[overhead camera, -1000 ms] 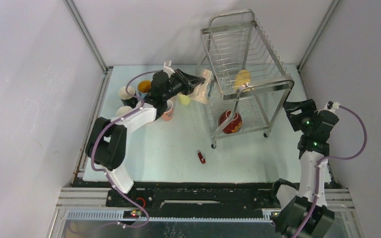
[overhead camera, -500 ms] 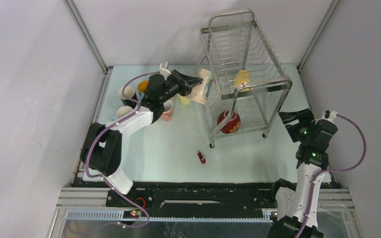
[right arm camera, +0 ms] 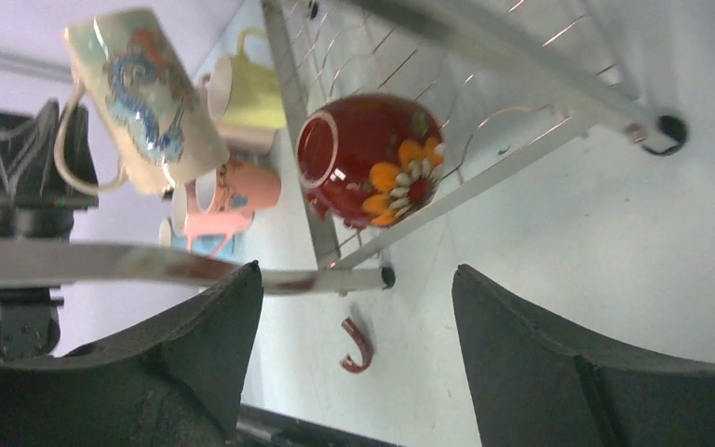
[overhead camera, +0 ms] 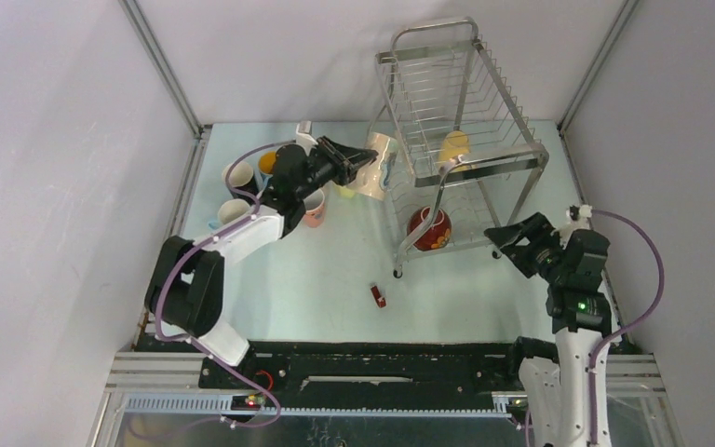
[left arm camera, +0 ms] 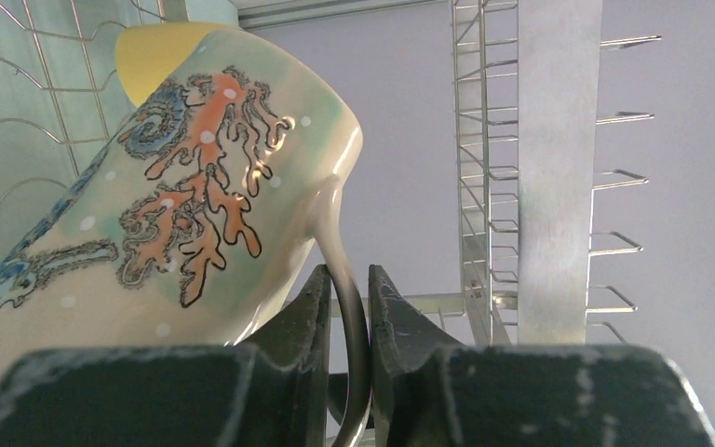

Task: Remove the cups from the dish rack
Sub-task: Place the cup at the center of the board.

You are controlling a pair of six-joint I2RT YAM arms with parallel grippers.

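Left gripper (overhead camera: 360, 160) (left arm camera: 346, 279): closed narrow on the thin handle of the cream mug, one of its fingers (left arm camera: 305, 312) on each side of the handle.
Cream mug (overhead camera: 379, 160) (left arm camera: 177, 186): coral and blue pattern. It hangs tilted just beyond the left fingertips, off the table (overhead camera: 335, 270). It is beside the rack's left end frame; I cannot tell if it touches the wire.
Rack (overhead camera: 495, 164) (right arm camera: 484, 37): two chrome wire tiers, just past the mug from the left gripper and close ahead of the right one.
Right gripper (overhead camera: 510, 240) (right arm camera: 356, 275): jaws spread wide, holding nothing. It sits low by the rack's near right foot and faces the lower tier.
Red mug (overhead camera: 431, 227) (right arm camera: 368, 158): flower print, mouth turned down, on the lower tier straight ahead of the right gripper and apart from it.
Yellow mug (overhead camera: 454, 145): on the lower tier, beyond the cream mug from the left gripper.
Pink mug (overhead camera: 314, 207) (right arm camera: 233, 191): on the table under the left gripper's wrist, among other mugs.
Red fragment (overhead camera: 378, 296) (right arm camera: 357, 345): small hooked piece on the table, well apart from both grippers.
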